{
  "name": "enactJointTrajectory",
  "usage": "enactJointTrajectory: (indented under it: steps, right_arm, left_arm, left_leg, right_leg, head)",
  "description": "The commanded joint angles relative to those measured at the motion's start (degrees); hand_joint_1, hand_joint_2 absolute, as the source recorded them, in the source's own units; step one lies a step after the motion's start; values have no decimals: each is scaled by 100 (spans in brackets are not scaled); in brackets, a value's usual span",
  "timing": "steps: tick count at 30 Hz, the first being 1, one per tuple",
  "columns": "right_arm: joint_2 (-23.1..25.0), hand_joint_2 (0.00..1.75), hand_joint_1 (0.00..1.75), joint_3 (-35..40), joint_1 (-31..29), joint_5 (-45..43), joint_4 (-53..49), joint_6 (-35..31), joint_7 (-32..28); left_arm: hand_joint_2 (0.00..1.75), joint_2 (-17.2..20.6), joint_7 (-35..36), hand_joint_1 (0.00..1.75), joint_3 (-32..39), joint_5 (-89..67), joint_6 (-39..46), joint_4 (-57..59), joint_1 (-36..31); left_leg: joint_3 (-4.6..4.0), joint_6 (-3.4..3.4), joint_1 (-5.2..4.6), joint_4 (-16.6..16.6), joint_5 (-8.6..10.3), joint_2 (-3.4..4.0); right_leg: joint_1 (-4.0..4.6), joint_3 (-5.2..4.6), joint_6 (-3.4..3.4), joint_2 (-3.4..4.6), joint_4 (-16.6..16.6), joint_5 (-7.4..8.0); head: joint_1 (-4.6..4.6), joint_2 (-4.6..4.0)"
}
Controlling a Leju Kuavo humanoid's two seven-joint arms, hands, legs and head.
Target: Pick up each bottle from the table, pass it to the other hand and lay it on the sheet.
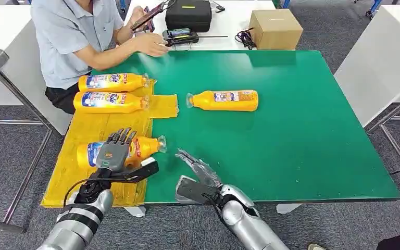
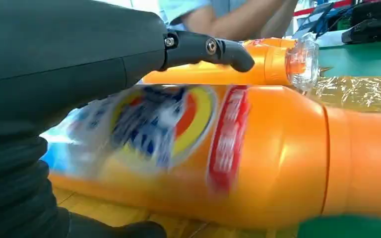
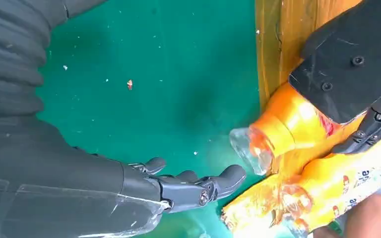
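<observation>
Near bottle [image 1: 135,148] lies on its side on the yellow sheet [image 1: 91,130], cap toward the green table [image 1: 291,130]. Left robot hand [image 1: 115,151] rests over it; grasp uncertain. Right robot hand [image 1: 198,169] spread, released, just beside. Two bottles [image 1: 112,92] on sheet farther back; fourth bottle [image 1: 224,100] on table.
</observation>
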Motion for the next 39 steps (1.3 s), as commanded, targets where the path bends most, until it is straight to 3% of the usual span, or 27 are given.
enactJointTrajectory:
  steps: [1,10,16,18,19,21,24,30,32,33,39]
  right_arm:
    - [-109,175,0,91,-239,-10,227,19,-4]
    - [-141,175,0,59,-160,10,167,-4,-23]
    - [-202,175,0,-167,384,3,-793,-311,-106]
    - [-239,175,0,-335,770,-136,-1620,-447,-278]
    - [-280,175,0,-341,860,-140,-1853,-363,-178]
    - [-310,175,0,-629,1381,-437,-2941,-392,-398]
    - [-412,175,0,-841,1726,-582,-3783,-240,-520]
    - [-367,175,0,-1235,1990,-760,-4250,-87,-757]
    - [-390,175,0,-1429,2047,-869,-4036,174,-93]
    - [-358,0,0,-1562,2072,-477,-3886,-300,14]
    - [-438,0,0,-1823,2159,1025,-3694,-1450,381]
  left_arm:
    - [175,70,134,0,3,-63,-101,617,-256]
    - [175,-46,-28,0,-82,-8,174,-13,36]
    - [175,-267,-333,0,-148,179,905,-2098,1167]
    - [175,-425,-723,0,-53,865,1285,-2902,1639]
    - [175,-434,-750,0,-54,859,1219,-3076,1732]
    - [175,-707,-1524,0,161,2629,1259,-3904,2184]
    - [175,-890,-1919,0,447,3351,1102,-4337,2420]
    - [175,-1060,-2313,0,783,4716,528,-4475,2543]
    - [175,-1101,-2370,0,869,5049,338,-4602,2696]
    - [175,-1157,-2467,0,970,5394,219,-4782,2838]
    - [175,-1331,-2542,0,992,6339,-23,-5336,3092]
  left_leg:
    - [7,-5,2,-2,-1,3]
    - [15,-8,2,-3,0,3]
    - [17,-9,6,4,-10,0]
    - [16,-10,6,5,-13,-1]
    - [6,-8,3,4,-10,5]
    - [12,-11,6,15,-26,3]
    - [-17,-11,3,14,-16,-8]
    - [-12,-18,7,14,-26,-2]
    - [-27,-13,3,4,-11,-3]
    - [-12,-16,6,4,-18,-3]
    - [-9,-16,8,4,-19,6]
  right_leg:
    - [2,7,-7,1,-1,-1]
    - [3,13,-7,-1,-2,-2]
    - [6,18,-10,-6,0,-11]
    - [6,18,-10,-6,1,-16]
    - [3,7,-7,1,0,-11]
    - [7,14,-13,-6,10,-26]
    - [4,-15,-9,-12,8,-17]
    - [9,-12,-16,-8,7,-21]
    - [4,-29,-9,-8,0,-8]
    - [8,-13,-14,-10,-2,-14]
    - [8,-11,-12,0,-3,-14]
  head:
    - [0,0]
    - [0,0]
    - [-2,0]
    - [0,0]
    - [0,0]
    - [-4,0]
    - [-2,0]
    - [-2,0]
    - [-2,0]
    - [-4,0]
    - [-2,0]
